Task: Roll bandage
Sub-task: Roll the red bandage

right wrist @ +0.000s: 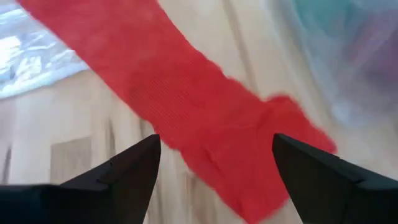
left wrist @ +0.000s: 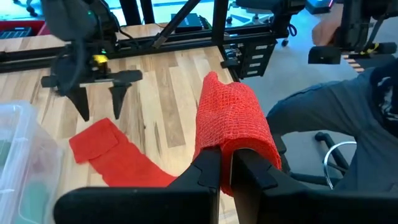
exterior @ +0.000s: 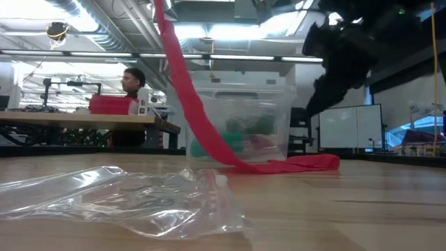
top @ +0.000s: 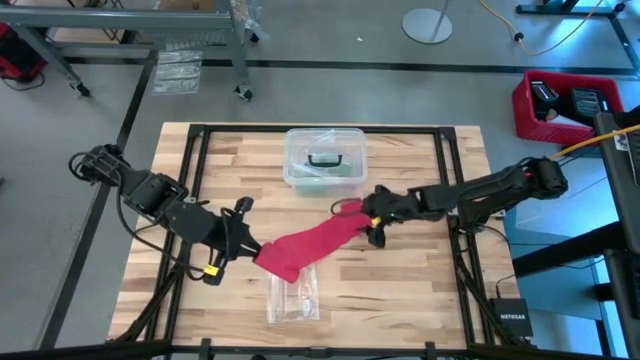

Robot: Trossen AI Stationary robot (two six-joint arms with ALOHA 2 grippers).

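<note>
On the left, our left gripper is clamped on one end of the red bandage, lifting it off the wooden table above a clear plastic bag. The strip slopes down to the table near the clear box. Our right gripper hovers spread wide over the far end, gripping nothing.
</note>
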